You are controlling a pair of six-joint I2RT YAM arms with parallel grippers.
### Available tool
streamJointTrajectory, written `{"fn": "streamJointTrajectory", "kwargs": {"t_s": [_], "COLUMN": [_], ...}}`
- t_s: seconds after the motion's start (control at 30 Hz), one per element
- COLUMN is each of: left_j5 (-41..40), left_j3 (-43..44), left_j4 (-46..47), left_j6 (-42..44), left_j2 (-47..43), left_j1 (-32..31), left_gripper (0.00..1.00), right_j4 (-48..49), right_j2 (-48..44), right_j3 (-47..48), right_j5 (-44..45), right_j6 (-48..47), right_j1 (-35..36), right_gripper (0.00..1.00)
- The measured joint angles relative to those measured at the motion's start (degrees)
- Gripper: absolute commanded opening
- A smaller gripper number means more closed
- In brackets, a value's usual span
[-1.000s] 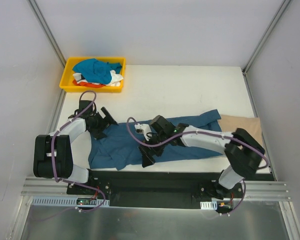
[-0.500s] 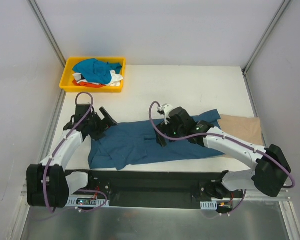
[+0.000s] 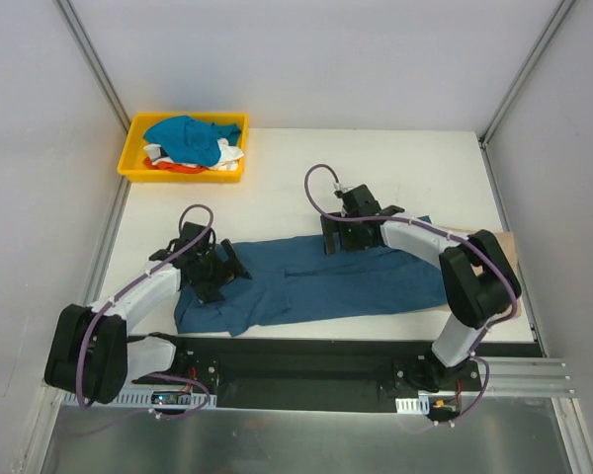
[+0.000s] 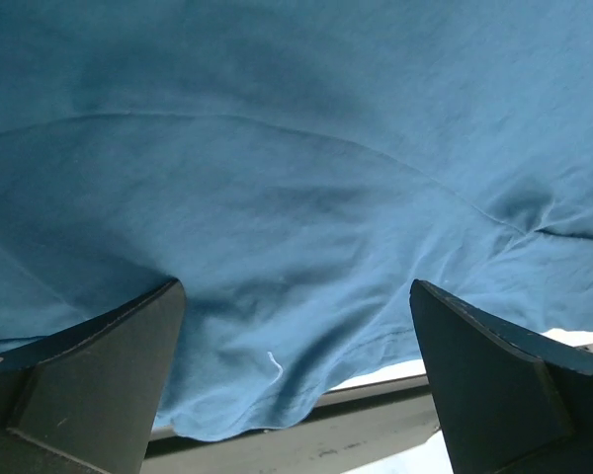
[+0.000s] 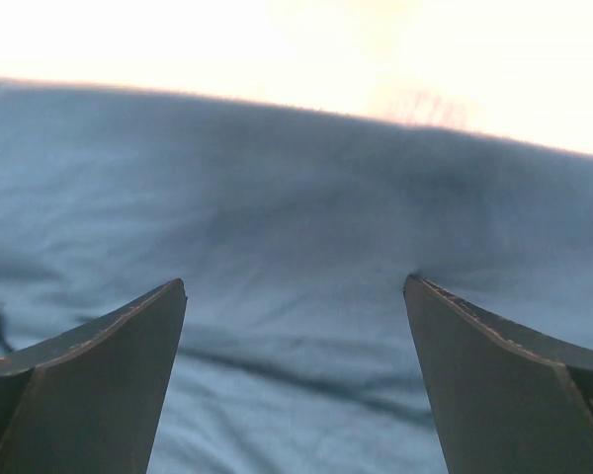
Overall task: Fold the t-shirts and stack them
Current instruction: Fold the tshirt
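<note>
Dark teal-blue t-shirt (image 3: 316, 286) lies spread flat across lower-mid frame in top view, w/ its near edge by the table's (image 3: 306, 178) front. Left gripper (image 3: 217, 272), fingers wide apart, sits low over the shirt's left end, nothing held. Right gripper (image 3: 341, 235), also wide apart, is at the shirt's upper edge, centre frame. Tan-beige t-shirt (image 3: 462, 236) is at right, partly behind the right arm. Other shirts (image 3: 193, 140) are piled in the yellow tray (image 3: 138, 170), upper left.

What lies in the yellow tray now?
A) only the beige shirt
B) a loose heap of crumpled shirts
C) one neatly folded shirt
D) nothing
B: the yellow tray holds a crumpled heap of shirts, bright blue on top, white and orange beneath.
</note>
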Motion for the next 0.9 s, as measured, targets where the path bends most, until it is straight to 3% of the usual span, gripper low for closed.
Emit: {"fn": "streamJointTrajectory", "kwargs": {"t_s": [0.17, 0.37, 0.63, 0.77, 0.9], "left_j5": [-0.6, 0.0, 1.2, 3.3, 7.0], "left_j3": [4.5, 11.3, 28.1, 39.3, 50.9], "left_j4": [-0.5, -1.9, -3.2, -2.6, -1.1], "left_j6": [-0.2, -0.2, 0.3, 0.5, 0.6], "left_j2": [7.0, 15.9, 32.2, 41.6, 50.4], "left_j1": [0.0, 0.0, -2.9, -4.7, -5.9], "left_gripper": [0.99, 0.99, 0.99, 0.99, 0.99], "right_j4": [1.2, 3.1, 8.5, 8.2, 5.3], "right_j2": [5.1, 5.1, -3.3, -7.5, -8.9], "right_j3": [1.8, 1.2, -10.0, -14.7, -15.7], "right_j5": [-2.4, -5.2, -12.9, -18.2, -22.5], "right_j6": [1.0, 1.2, 2.6, 4.0, 4.9], "right_j1": [-1.9, -3.5, -3.4, -0.6, 7.2], "right_gripper": [0.97, 0.97, 0.97, 0.97, 0.97]}}
